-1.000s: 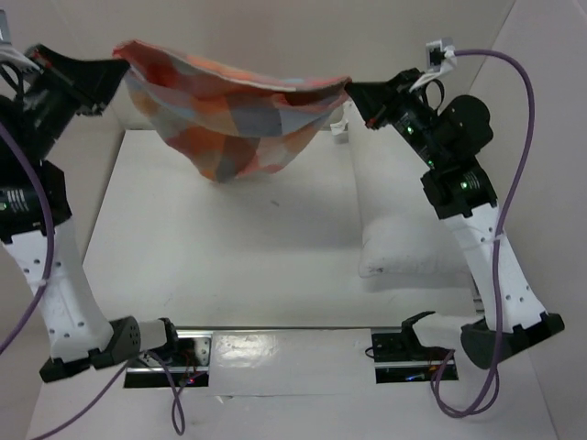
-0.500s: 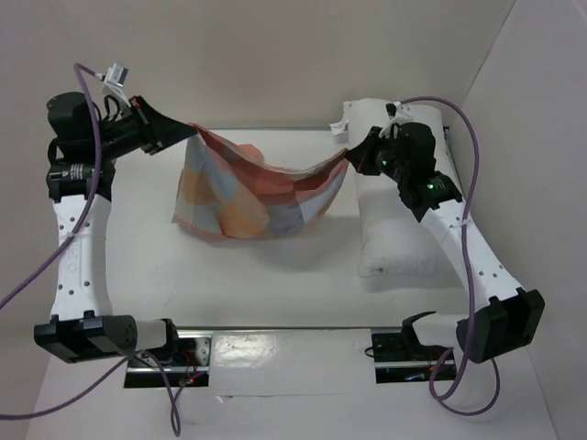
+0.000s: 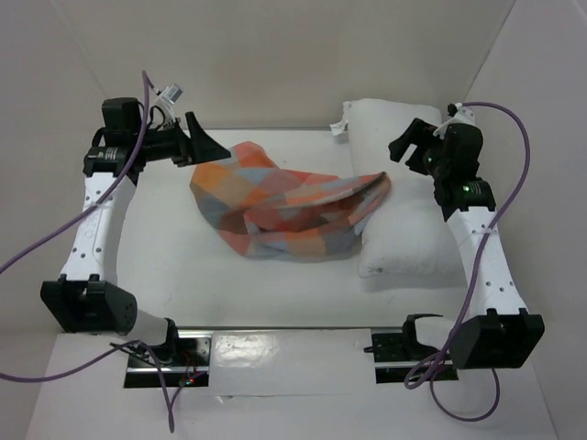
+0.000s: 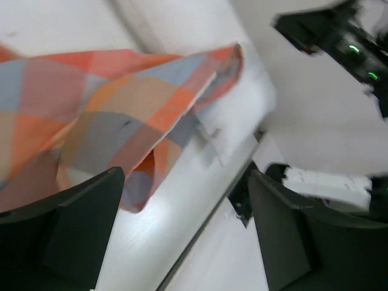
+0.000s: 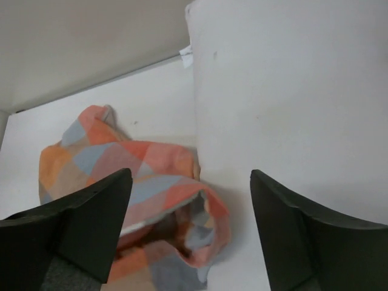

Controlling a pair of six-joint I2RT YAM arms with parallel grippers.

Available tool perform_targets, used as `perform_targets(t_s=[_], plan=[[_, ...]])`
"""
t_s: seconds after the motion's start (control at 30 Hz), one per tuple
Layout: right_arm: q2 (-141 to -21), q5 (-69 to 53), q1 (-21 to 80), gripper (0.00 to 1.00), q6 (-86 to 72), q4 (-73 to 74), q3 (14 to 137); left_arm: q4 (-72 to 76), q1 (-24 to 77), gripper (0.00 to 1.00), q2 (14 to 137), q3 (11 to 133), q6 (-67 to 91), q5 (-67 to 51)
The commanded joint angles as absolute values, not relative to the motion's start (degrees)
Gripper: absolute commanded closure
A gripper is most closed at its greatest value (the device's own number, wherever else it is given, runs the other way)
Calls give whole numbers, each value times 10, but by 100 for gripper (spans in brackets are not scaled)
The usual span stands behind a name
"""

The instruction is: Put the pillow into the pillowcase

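Observation:
The checked orange, blue-grey and tan pillowcase (image 3: pixel 284 206) lies slumped on the table, and its right end rests on the left edge of the white pillow (image 3: pixel 408 211). My left gripper (image 3: pixel 209 147) hangs open just beyond the pillowcase's far left corner, holding nothing. My right gripper (image 3: pixel 401 154) is open above the pillow, a little right of the pillowcase's tip. In the right wrist view the pillowcase (image 5: pixel 133 182) shows a gaping mouth beside the pillow (image 5: pixel 285 91), below the open gripper (image 5: pixel 191 176). The left wrist view is blurred, with the pillowcase (image 4: pixel 121 103) beyond the open gripper (image 4: pixel 187 173).
White walls close in the table at the back and on both sides. A small white tag (image 3: pixel 341 124) sticks out at the pillow's far left corner. The arm bases (image 3: pixel 87 307) (image 3: pixel 495 339) and a metal rail (image 3: pixel 284 344) line the near edge. Purple cables loop off both arms.
Both arms came down from holding the pillowcase stretched in the air. Both grippers opened and let go, and the pillowcase dropped onto the table and the pillow's edge.

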State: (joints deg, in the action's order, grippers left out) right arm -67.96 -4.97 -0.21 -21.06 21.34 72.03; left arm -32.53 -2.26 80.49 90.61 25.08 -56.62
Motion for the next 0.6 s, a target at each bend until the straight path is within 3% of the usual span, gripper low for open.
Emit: perform_targets(t_s=[0.0, 0.07, 0.17, 0.2, 0.33, 0.43, 0.57], plan=[[-687, -110, -3, 12, -195, 224, 749, -402, -34, 15, 856, 930, 218, -393], [-694, -102, 21, 7, -195, 224, 764, -402, -61, 19, 882, 913, 248, -305], [-736, -78, 127, 6, -168, 260, 806, -414, -79, 13, 949, 900, 282, -181], [-750, -65, 208, 4, -161, 278, 822, -414, -79, 13, 966, 900, 288, -154], [-844, 36, 406, 1, -142, 308, 851, -401, -84, 10, 1040, 906, 313, -106], [-939, 98, 501, 1, -148, 321, 886, -391, -84, 7, 1091, 911, 318, -100], [-1044, 108, 552, 1, -163, 315, 923, -365, -84, 8, 1142, 906, 318, -136]])
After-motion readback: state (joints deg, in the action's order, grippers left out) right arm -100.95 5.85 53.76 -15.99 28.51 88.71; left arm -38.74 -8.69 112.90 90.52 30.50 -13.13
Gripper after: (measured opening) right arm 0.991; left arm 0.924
